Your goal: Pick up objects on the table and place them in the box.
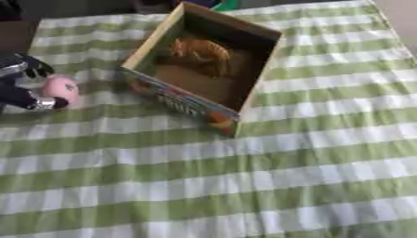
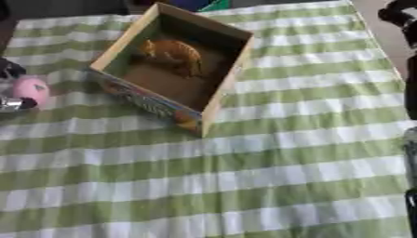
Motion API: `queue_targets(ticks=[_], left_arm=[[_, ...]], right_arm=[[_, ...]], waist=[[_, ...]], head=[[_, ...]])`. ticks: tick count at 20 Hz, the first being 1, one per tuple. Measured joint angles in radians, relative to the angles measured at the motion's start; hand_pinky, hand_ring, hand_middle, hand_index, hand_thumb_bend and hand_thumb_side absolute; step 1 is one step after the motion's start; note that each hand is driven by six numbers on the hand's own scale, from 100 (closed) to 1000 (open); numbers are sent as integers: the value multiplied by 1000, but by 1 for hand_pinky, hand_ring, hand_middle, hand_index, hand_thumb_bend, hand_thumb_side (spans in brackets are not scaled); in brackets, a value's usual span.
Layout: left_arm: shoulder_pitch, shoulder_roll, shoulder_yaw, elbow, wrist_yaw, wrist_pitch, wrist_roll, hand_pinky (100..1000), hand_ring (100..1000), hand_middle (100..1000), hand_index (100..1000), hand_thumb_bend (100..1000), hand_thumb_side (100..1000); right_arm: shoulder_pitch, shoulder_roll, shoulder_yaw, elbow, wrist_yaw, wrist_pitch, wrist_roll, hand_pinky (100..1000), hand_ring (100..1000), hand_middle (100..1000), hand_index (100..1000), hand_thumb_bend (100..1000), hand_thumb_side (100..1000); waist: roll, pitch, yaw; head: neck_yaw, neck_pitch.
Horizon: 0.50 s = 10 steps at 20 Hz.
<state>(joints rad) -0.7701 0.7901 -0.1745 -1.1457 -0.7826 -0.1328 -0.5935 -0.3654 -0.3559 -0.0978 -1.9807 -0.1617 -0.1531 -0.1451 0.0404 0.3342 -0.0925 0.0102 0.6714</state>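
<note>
It looks like a home: a table under a green-and-white checked cloth point(image 1: 269, 176), a printed cardboard box point(image 1: 183, 100) on it.

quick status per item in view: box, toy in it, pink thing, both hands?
box: open at the top, upright on the green checked cloth
orange toy animal: inside the box, at its far end
pink round object: outside the box, left of it, in the left hand
left hand: fingers curled round the pink object
right hand: dark fingers show at the right edge, hand partly cut off
</note>
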Motion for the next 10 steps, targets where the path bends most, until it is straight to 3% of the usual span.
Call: queue_targets(ticks=[10], left_arm=[[-3,-17,5,8,-37,18,18,439,706,653,783,258,539]], right_arm=[[-2,1,0,0,0,1,1,756,841,537,874,100,1000]], waist=[[0,6,-5]], head=[[9,-5]])
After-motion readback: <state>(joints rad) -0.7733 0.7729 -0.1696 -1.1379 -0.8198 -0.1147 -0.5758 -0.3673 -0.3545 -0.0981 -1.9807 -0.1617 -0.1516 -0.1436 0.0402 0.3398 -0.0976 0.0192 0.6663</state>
